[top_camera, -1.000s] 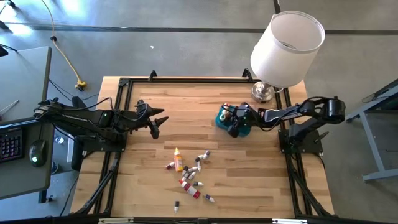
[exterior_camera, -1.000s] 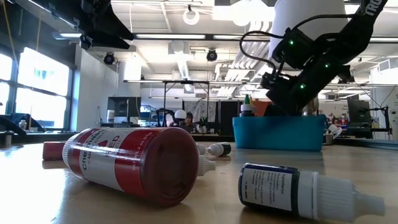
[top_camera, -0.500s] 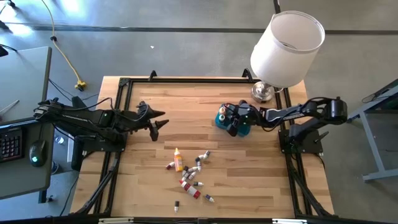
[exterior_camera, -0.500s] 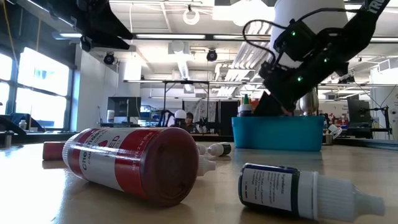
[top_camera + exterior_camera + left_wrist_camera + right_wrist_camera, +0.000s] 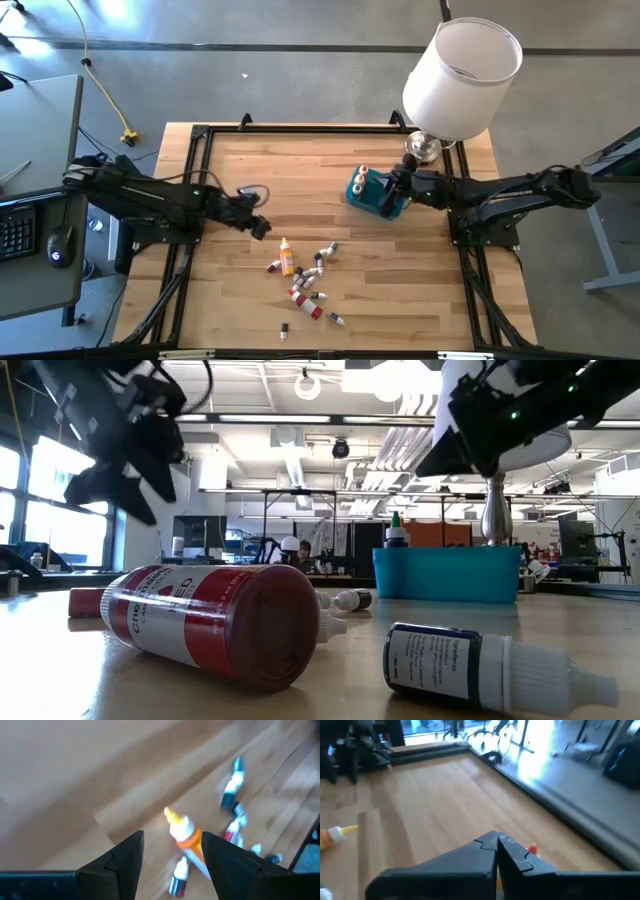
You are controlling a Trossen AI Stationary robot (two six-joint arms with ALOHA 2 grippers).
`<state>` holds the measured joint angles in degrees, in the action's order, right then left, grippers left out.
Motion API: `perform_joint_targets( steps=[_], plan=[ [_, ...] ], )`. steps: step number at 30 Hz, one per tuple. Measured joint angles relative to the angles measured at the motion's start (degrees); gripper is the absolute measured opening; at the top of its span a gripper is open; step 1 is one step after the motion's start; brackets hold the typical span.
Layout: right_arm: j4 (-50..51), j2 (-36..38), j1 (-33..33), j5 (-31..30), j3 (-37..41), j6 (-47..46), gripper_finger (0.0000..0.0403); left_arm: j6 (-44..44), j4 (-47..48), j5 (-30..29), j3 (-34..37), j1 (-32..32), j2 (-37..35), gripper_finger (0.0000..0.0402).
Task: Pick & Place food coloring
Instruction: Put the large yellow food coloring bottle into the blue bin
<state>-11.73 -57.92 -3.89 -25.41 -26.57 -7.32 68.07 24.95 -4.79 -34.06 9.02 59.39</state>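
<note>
The food coloring bottles lie scattered on the near middle of the table, among them a yellow one and, close in the low view, a red one and a dark one. A few stand in the teal bin, one green-capped. My left gripper hovers open just above and to the left of the yellow bottle, which shows between its fingers. My right gripper is shut, raised over the bin's right edge, holding nothing.
A white-shaded lamp stands on its metal base at the table's far right corner, right behind the bin. A black frame runs around the table's edges. Bare wood lies to the far left of the bin.
My left gripper has swung from the table's left toward the near edge and down, close to the yellow bottle. My right gripper has risen out of the bin. The bottles on the table have stayed put.
</note>
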Motion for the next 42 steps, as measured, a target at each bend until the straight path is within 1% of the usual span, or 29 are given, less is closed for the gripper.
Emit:
perform_joint_targets(
  steps=[5,8,11,14,17,20,25,28,30,32,35,37,39,42],
  plan=[
    [0.06,0.74,4.35,-7.54,-0.01,2.84,0.0,5.34,-10.08,7.48,-0.02,0.0,10.99,0.0198],
    [-0.04,0.49,6.3,-10.93,0.09,3.85,0.0,8.62,-16.42,9.78,-0.04,0.0,16.22,0.0198],
    [-0.59,0.49,7.24,-13.1,0.11,5.14,0.0,11.76,-21.96,10.29,-0.09,0.0,20.37,0.0198],
    [-1.01,0.49,7.63,-14.09,0.11,7.57,0.0,14.3,-25.17,11.03,-0.13,0.0,23.26,0.0198],
    [-1.57,0.49,7.66,-14.11,0.11,11.3,0.0,16.2,-25.2,11.3,-0.09,0.13,24.75,0.0198],
    [-2.57,0.49,7.66,-13.47,0.13,13.66,0.0,16.67,-25.26,9.79,-0.11,0.13,25.63,0.0198],
    [-2.86,0.53,7.66,-12.55,0.13,15.07,0.0,16.22,-25.28,8.27,-0.09,0.13,26.06,0.0198],
    [-2.68,0.55,7.66,-8.63,0.13,15.01,0.0,16.22,-25.22,7.55,-0.09,0.13,26.06,0.0198],
    [-2.69,0.55,7.66,-4.1,0.13,14.61,0.0,16.24,-25.1,8.08,-0.09,0.13,26.06,0.0198],
    [-2.69,0.55,7.66,3.46,0.13,13.36,0.0,16.53,-24.99,8.9,-0.09,0.11,26.06,0.0198],
    [-3.02,0.4,7.66,17.91,0.13,11.14,0.0,17.96,-24.89,10.29,-0.09,0.11,26.06,0.0198],
    [-5.73,-0.91,7.72,24.97,0.13,10.28,0.0,19.02,-24.85,11.42,-0.09,0.11,26.06,0.0198],
    [-9.44,-3.33,7.77,27.84,0.13,10.32,0.0,20.56,-24.8,12.0,-0.09,0.11,26.06,0.0198],
    [-14.01,-8.1,7.7,27.96,0.13,11.45,0.0,22.12,-24.78,12.95,-0.09,0.11,26.06,0.0198]
  ],
)
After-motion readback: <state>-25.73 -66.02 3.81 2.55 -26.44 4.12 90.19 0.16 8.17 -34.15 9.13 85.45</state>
